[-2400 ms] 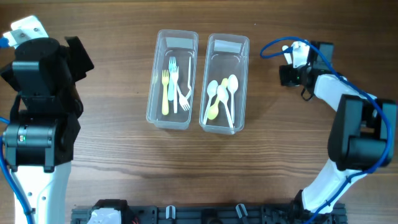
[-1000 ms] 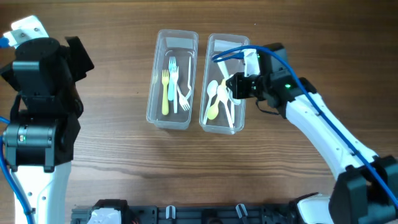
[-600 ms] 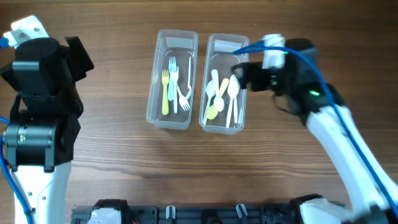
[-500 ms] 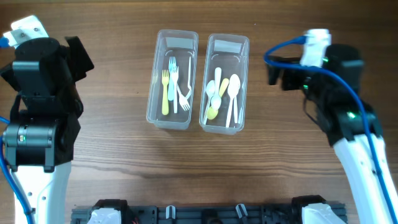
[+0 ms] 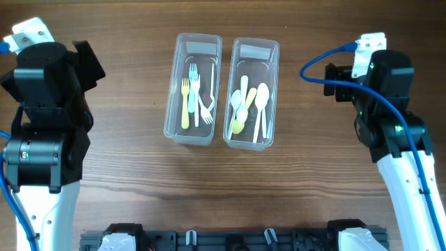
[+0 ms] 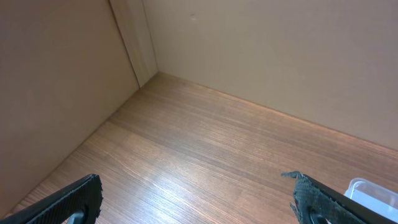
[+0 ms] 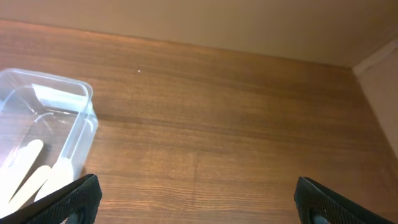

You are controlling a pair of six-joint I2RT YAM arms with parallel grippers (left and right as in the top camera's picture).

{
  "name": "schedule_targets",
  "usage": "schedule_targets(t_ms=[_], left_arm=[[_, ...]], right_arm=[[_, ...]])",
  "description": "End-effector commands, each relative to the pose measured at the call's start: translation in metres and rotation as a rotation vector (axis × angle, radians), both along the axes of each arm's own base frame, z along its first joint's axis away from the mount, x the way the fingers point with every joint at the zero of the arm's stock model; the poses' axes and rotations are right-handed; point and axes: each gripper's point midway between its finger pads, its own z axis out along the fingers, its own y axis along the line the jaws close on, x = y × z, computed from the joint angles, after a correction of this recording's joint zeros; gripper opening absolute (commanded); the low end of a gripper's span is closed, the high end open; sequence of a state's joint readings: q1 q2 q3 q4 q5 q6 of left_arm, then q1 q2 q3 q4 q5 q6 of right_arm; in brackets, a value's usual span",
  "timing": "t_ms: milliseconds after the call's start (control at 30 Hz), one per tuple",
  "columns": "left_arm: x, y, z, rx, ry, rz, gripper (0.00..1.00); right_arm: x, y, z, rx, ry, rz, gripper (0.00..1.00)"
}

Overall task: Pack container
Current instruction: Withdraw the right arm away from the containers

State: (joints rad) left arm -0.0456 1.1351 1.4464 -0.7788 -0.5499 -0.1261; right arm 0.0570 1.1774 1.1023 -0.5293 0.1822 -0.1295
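Observation:
Two clear plastic containers stand side by side at the table's middle back. The left container holds several forks, yellow, blue and white. The right container holds several spoons, white and yellow; its corner shows in the right wrist view. My right gripper is open and empty, raised over bare table to the right of the spoon container. My left gripper is open and empty at the far left, over bare wood.
The table is brown wood. A wall and a corner post stand behind the left arm. A blue cable loops off the right arm. A black rail runs along the front edge.
My right arm reached over the spoon container, left a white spoon in it, then pulled back to the right and rose. The left arm has not moved.

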Motion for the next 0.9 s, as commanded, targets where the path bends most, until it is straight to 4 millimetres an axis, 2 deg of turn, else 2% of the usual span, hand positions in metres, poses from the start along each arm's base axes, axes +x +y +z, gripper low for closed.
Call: schedule_targets(t_ms=[0, 267, 433, 867], left_arm=[[-0.001, 0.003, 0.003, -0.004, -0.011, 0.017, 1.0], [-0.001, 0.003, 0.003, -0.004, -0.012, 0.017, 1.0], [-0.001, 0.003, 0.003, -0.004, -0.011, 0.017, 1.0], [-0.001, 0.003, 0.003, -0.004, -0.011, 0.017, 1.0]], right_arm=[[0.008, -0.003, -0.008, -0.023, 0.03, -0.013, 1.0], [0.021, -0.003, -0.047, -0.03, 0.135, -0.012, 1.0], [0.024, -0.002, -0.061, -0.032, 0.175, -0.012, 1.0], [0.024, -0.002, -0.061, -0.032, 0.175, -0.011, 1.0]])
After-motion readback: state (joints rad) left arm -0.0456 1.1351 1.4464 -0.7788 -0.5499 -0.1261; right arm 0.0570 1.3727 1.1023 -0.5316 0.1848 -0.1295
